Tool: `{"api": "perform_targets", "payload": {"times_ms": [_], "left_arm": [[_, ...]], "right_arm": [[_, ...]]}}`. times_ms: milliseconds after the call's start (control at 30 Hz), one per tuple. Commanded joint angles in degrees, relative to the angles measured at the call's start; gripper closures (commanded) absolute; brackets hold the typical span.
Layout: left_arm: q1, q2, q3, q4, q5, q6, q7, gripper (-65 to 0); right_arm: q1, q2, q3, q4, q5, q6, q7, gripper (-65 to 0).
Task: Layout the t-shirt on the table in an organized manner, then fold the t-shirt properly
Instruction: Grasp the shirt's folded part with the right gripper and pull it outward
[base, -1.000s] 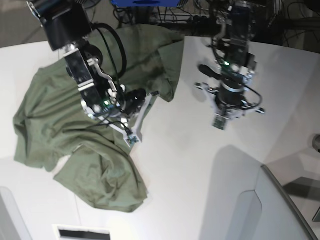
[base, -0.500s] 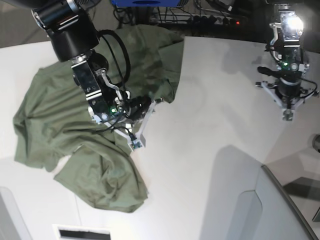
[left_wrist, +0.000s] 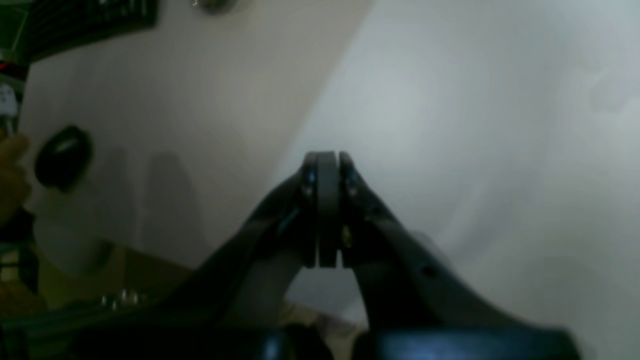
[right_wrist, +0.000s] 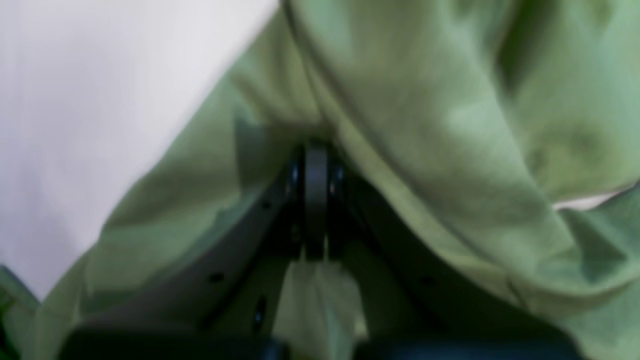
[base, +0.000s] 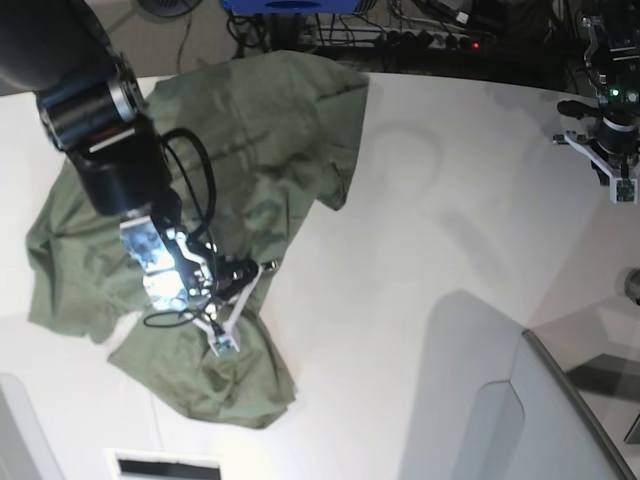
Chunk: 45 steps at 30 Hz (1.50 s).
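Olive-green t-shirt (base: 200, 180) is lying crumpled at the counter's (base: 420, 250) left. Right pincer (right_wrist: 315, 200), closed, is pressing into cloth, grip unclear; left pincer (left_wrist: 327, 210) is hanging closed, empty, upper right. Layout step; next, spreading requires flattening the bunched hem.

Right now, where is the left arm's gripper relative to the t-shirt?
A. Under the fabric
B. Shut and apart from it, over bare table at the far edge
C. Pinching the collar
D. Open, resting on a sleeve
B: the left gripper has its fingers pressed together with nothing between them, above white table, far from the t-shirt.
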Motion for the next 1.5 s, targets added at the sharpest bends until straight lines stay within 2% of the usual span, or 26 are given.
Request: {"api": "perform_targets", "payload": {"times_ms": [0, 167, 233, 367, 500, 600, 767, 867, 967, 1033, 1200, 1467], "left_arm": [[-0.4, -0.9, -0.4, -0.3, 0.3, 0.3, -1.0, 0.0], [-1.3, -1.0, -0.4, -2.7, 0.3, 0.3, -1.3, 0.0], [-1.7, -1.0, -0.4, -3.0, 0.3, 0.3, -1.3, 0.0], [-1.7, -1.0, -0.5, -3.2, 0.3, 0.3, -1.3, 0.0], [-1.8, -1.0, -0.5, -3.2, 0.3, 0.3, -1.3, 0.0], [-1.8, -1.0, -0.5, -3.3, 0.3, 0.3, -1.3, 0.0], [-1.8, -1.0, -0.4, -3.3, 0.3, 0.3, -1.3, 0.0], [-1.9, -1.0, -0.3, -3.4, 0.3, 0.3, -1.3, 0.0], [-2.4, -1.0, 0.0, -5.1, 0.3, 0.3, -1.3, 0.0], [-3.3, -0.8, -0.2, -6.7, 0.3, 0.3, -1.3, 0.0], [-3.8, -0.8, 0.0, -8.8, 0.3, 0.3, -1.4, 0.0], [-3.9, -0.7, 0.1, -8.7, 0.4, 0.3, -1.4, 0.0]], "right_arm": [[0.1, -0.3, -0.2, -0.5, -0.3, -0.4, -0.4, 0.0], [-0.1, -5.2, -0.6, -0.8, -0.5, 0.0, -0.4, 0.0], [-0.1, -6.8, -3.6, -0.8, -0.5, 0.0, -0.4, 0.0], [-1.1, -8.1, -11.9, 0.0, 0.6, -0.3, -0.4, 0.0], [-2.7, -8.2, -18.8, 2.6, 6.6, -0.3, -0.5, 0.0], [-4.6, -8.2, -27.0, 4.8, 10.0, -0.3, -0.8, 0.0], [-8.6, -7.8, -37.9, 9.4, 10.7, -0.2, -4.9, 0.0], [-10.0, -5.6, -38.5, 12.3, 10.5, -0.3, -7.8, 0.0], [-10.0, -2.4, -37.4, 12.9, 10.7, -0.7, -8.3, 0.0], [-9.9, -0.5, -32.8, 12.9, 10.5, -2.1, -8.3, 0.0], [-7.0, 4.1, -24.5, 12.3, 10.5, -2.1, -8.3, 0.0], [2.4, 4.3, -22.6, 0.4, 10.7, -1.9, -4.6, 0.0]]}}
